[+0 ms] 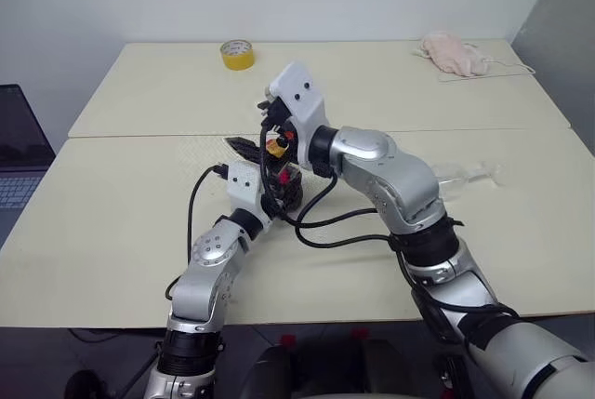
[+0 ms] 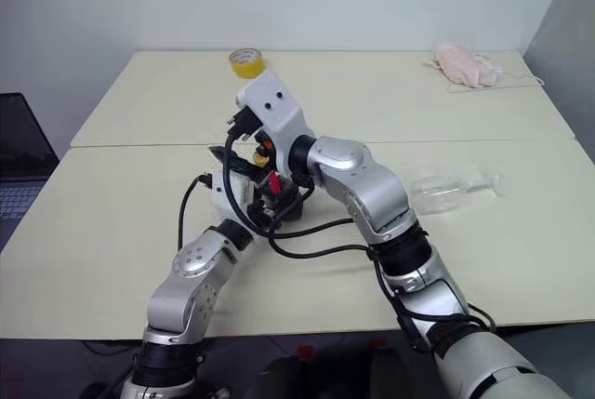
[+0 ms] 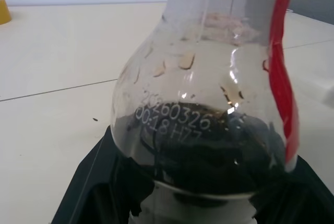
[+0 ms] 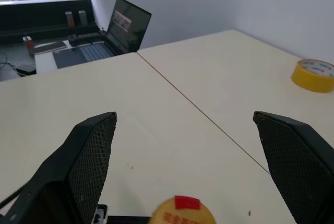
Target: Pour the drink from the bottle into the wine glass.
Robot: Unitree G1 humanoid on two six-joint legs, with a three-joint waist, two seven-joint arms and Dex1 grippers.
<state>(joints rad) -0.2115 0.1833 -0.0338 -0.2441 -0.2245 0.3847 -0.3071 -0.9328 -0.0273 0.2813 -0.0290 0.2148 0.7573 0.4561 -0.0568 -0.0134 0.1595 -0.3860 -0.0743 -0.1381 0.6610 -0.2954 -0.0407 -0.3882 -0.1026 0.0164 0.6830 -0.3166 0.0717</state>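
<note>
From the head, the left gripper (image 1: 279, 185) is clamped on the stubby clear plastic bottle (image 1: 282, 171) with dark drink, upright above the cream table (image 1: 112, 222). The right gripper (image 4: 195, 172) (fingers spread wide, empty) hovers over its yellow-orange cap (image 4: 181, 212). The clear stemmed wine glass (image 2: 446, 191) lies sideways, well apart.

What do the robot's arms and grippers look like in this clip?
Both arms have rounded silver-grey shells with black joint sections. White boxy housings sit at the wrists, and loose black cables loop between them. The right gripper has two broad black fingers with fine mesh-textured pads. The left gripper is black too, glossy and angular.
</note>
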